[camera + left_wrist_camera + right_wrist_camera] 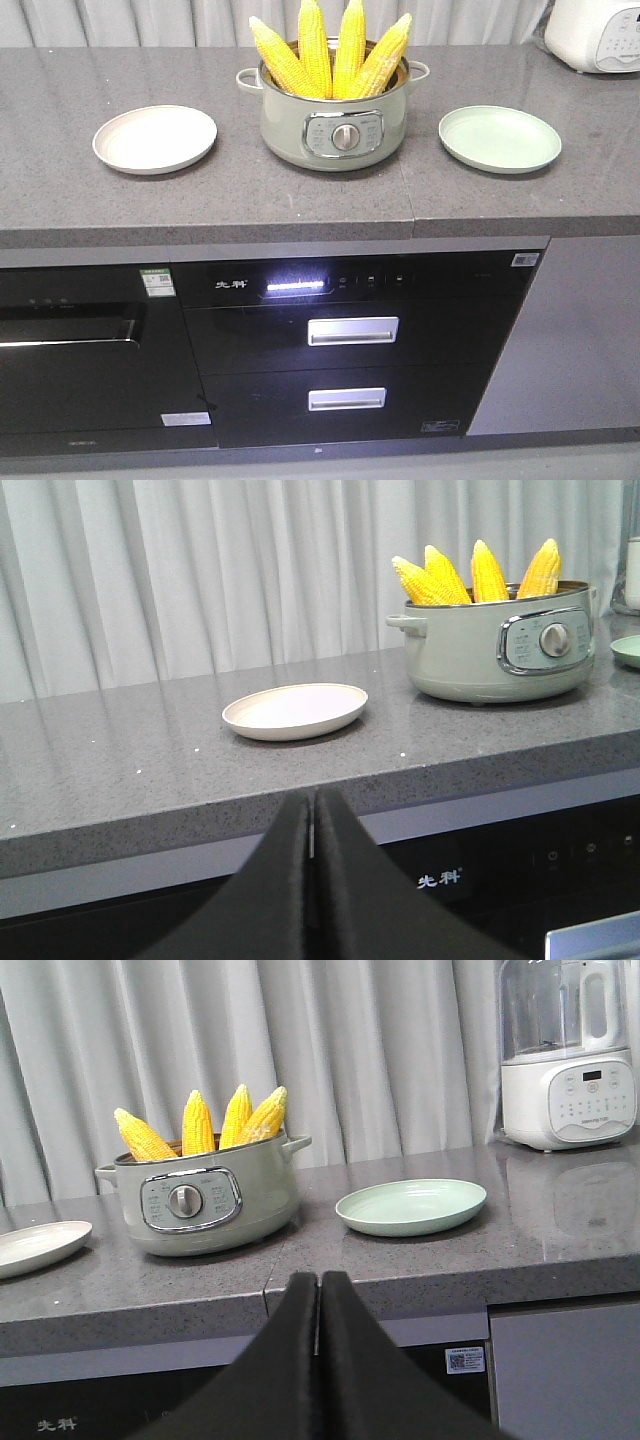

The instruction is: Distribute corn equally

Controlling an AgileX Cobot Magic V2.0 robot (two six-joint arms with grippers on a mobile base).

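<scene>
1. Plainly, nothing is shared out yet: all the corn [316, 50] stands tip-up inside the pale green electric pot [335, 135], the cobs leaning on one another.
2. The left claw [312, 880] and the right claw [318, 1360] are each pressed together on nothing, low in front of the pot, below the bench [200, 200] edge.
3. Risk: pulling one cob out may drag or topple its neighbours, because they lean together.
4. Risk: a smooth, tapered cob could slip from a claw closed near its tip.
5. Risk: a round cob may roll off a shallow plate if it is released near the rim.
6. Risk: an uneven split, if cobs go to one side only.
7. Count: four cobs; two plates, a cream plate [155, 140] left of the pot and a green plate [500, 140] right of it; one pot. I judge two cobs per plate.
</scene>
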